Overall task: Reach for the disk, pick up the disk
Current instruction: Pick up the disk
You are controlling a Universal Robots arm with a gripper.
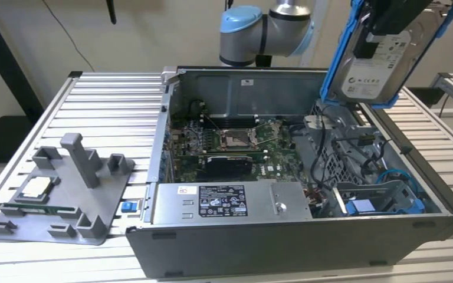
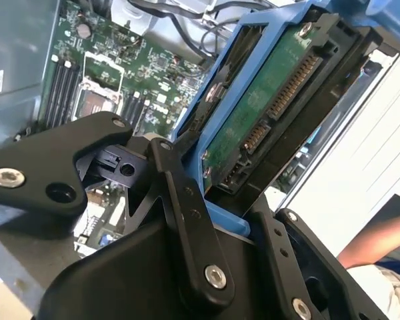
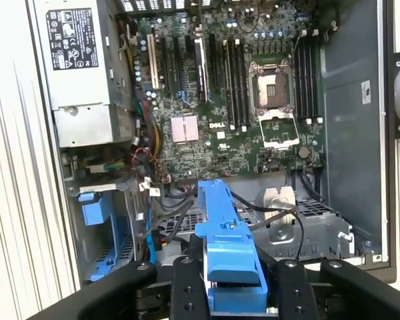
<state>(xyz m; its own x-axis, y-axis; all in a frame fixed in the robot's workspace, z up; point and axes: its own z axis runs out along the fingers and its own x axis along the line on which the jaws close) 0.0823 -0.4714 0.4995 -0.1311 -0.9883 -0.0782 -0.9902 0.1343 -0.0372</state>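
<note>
Tool: my tool (image 3: pixel 230 283) is clenched on the disk (image 1: pixel 384 50); in the first wrist view its black fingers (image 3: pixel 187 293) press the blue bracket from both sides.
Disk position: I see it held in the air above the open computer case (image 1: pixel 289 236), over the corner toward the exterior view's right, touching nothing below.
Long axis: it runs close to upright, tilted a little, with the labelled face turned toward the exterior camera.
Disk from tool: it sits right between the fingers and reaches away from the wrist toward the case; in the second wrist view the green circuit side and its connector (image 2: pixel 280 107) face the camera.
Below: the motherboard (image 3: pixel 253 100), the power supply (image 1: pixel 226 203) and an empty blue drive bay (image 3: pixel 100 213).
Stage: I judge the pickup done, the disk being clear of the case.
Counter: a grey fixture (image 1: pixel 65 197) lies well apart on the slatted counter (image 1: pixel 108 112).
</note>
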